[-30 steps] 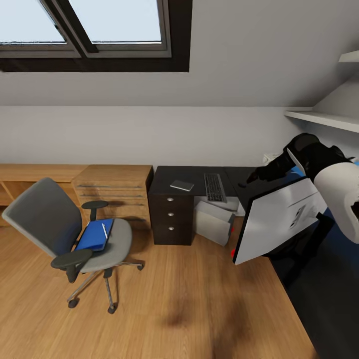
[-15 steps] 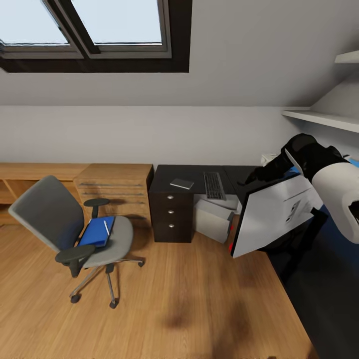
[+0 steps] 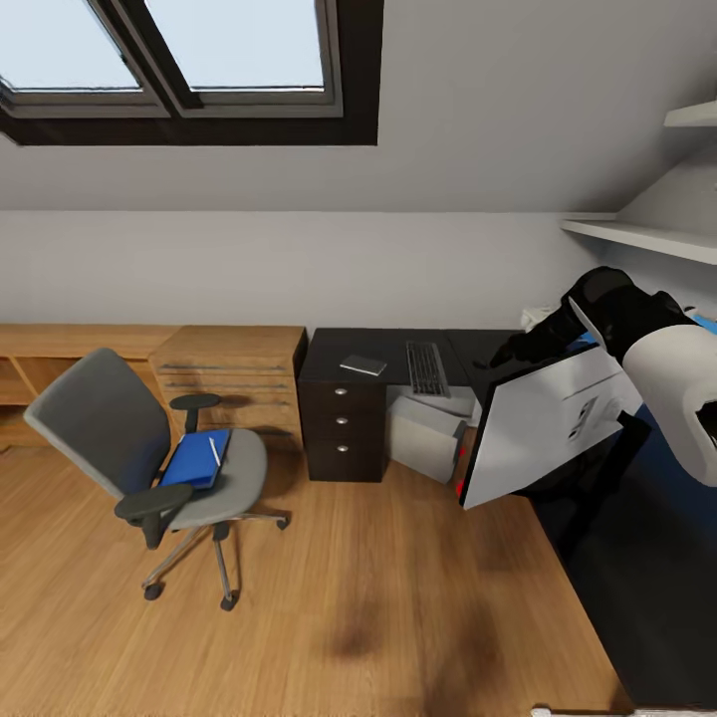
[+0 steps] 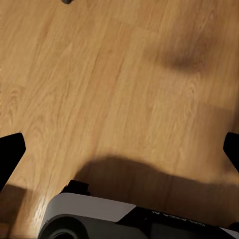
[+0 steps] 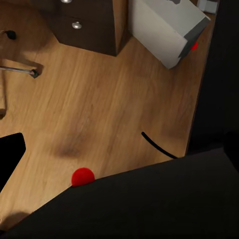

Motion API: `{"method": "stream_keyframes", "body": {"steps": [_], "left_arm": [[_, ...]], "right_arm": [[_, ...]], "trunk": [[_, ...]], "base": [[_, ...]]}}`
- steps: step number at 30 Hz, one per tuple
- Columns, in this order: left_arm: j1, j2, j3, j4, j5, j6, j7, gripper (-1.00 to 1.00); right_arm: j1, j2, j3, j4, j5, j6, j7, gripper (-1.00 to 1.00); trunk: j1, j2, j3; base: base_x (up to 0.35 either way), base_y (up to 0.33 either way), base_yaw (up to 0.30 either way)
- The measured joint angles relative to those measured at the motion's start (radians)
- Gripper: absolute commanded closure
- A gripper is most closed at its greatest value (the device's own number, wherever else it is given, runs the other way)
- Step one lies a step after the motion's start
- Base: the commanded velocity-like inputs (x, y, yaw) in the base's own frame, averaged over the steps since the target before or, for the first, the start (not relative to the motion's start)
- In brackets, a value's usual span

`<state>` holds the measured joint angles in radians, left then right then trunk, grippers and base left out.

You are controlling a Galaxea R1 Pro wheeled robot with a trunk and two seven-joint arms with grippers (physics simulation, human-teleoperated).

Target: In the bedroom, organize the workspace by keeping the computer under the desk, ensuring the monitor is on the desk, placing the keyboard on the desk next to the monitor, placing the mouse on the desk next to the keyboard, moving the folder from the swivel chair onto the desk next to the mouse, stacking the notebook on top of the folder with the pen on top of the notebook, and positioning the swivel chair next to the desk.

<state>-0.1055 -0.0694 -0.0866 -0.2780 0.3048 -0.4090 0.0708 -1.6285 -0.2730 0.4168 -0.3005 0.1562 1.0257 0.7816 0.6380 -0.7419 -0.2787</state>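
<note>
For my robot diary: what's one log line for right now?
monitor: tilted by right arm, off desk | keyboard, notebook: on desk | folder, pen: on swivel chair | left end effector: open

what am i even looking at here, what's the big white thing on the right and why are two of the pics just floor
A wheeled, two-armed robot in a simulated bedroom. The wide picture comes from its head camera. The two floor pictures come from cameras on its wrists, looking past the fingers at the wooden floor.

The tilted flat panel, pale on the side facing the head camera, is probably the monitor. It hangs off the floor at the right gripper, so it seems to be carried. The left gripper is open and empty.

The black desk bears a small grey notebook and a dark keyboard. A light grey computer tower stands beneath it. The grey swivel chair holds a bright blue folder with a white pen on top.
</note>
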Motion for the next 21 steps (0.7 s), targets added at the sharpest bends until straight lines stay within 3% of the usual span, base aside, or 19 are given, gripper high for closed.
{"method": "stream_keyframes", "body": {"steps": [21], "left_arm": [[0.0,0.0,0.0,0.0,-0.001,-0.002,0.0,-1.0]], "right_arm": [[0.0,0.001,0.016,0.0,0.0,-0.001,-0.001,-1.0]], "trunk": [[0.0,0.0,0.0]], "base": [[-0.053,0.0,0.0]]}}
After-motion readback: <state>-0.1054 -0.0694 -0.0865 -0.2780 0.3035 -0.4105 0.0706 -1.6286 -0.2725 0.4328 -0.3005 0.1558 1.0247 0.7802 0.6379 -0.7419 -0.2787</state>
